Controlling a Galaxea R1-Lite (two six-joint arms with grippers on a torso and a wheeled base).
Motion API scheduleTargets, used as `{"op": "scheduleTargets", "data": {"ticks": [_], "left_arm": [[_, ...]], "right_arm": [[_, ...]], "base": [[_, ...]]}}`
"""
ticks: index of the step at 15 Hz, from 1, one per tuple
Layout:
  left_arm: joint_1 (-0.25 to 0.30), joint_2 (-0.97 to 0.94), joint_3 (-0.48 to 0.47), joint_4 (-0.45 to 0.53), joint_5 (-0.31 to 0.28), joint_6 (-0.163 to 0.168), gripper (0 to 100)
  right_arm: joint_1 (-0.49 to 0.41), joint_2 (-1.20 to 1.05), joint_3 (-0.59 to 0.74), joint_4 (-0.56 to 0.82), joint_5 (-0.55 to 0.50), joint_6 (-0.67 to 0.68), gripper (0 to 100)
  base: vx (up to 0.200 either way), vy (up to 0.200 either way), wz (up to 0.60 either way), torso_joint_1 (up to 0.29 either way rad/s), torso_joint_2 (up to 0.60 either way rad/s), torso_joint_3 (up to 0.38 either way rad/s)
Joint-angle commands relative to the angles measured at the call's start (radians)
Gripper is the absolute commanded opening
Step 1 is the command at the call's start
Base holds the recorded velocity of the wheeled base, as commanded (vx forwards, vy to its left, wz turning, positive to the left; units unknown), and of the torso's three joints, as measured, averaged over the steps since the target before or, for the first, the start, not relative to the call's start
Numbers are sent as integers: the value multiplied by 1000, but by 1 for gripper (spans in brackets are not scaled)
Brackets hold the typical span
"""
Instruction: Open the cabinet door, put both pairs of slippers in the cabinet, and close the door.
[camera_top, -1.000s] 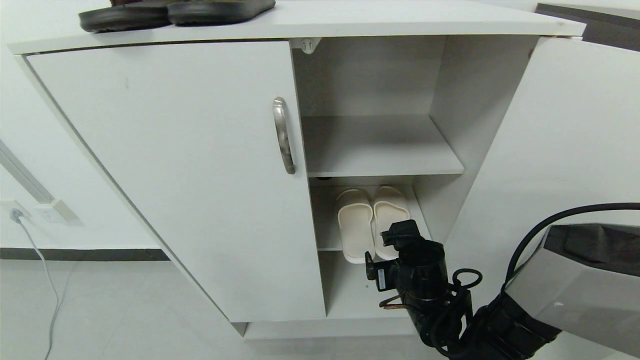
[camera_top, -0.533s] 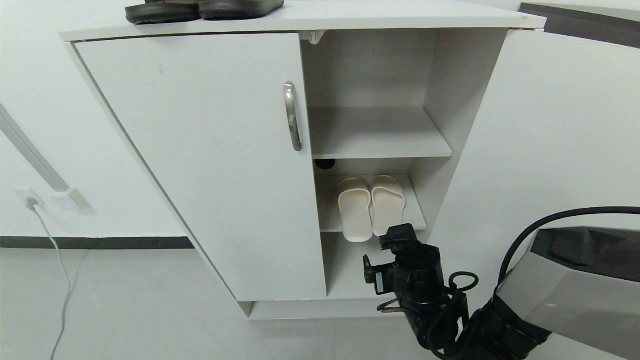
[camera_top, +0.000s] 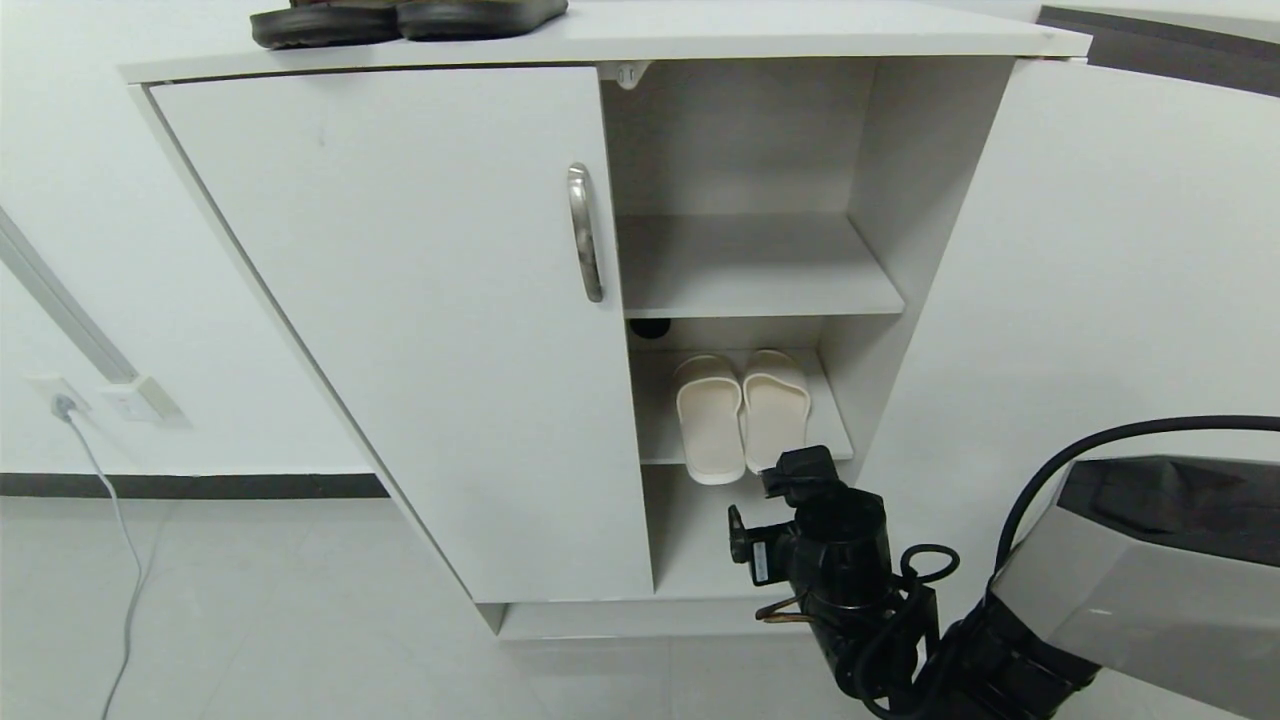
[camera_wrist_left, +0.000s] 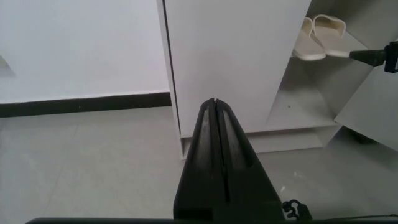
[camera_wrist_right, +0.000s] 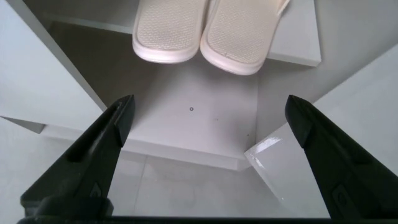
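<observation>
Slippers overhanging middle shelf edge, door wide open

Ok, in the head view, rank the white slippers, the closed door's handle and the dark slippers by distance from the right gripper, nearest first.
1. The white slippers, on the lower shelf just beyond the right gripper.
2. The door handle, higher up on the closed left door.
3. The dark slippers, on the cabinet top, toward its left end.
</observation>
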Motion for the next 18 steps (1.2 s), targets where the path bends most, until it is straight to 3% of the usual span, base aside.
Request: {"op": "scheduleTargets", "data": {"ticks": [1, 13, 18], "left_arm": [[1, 1, 0, 0, 0, 0, 0], [1, 1, 0, 0, 1, -1, 0], [1, 1, 0, -2, 1, -4, 0]], "right_arm": [[3, 4, 2, 1, 0, 0, 100], [3, 5, 11, -13, 6, 5, 100], [3, 7, 15, -36, 6, 2, 100]], "base": [[0, 0, 0, 0, 0, 0], [0, 0, 0, 3, 3, 139], [0, 0, 0, 0, 0, 0]]}}
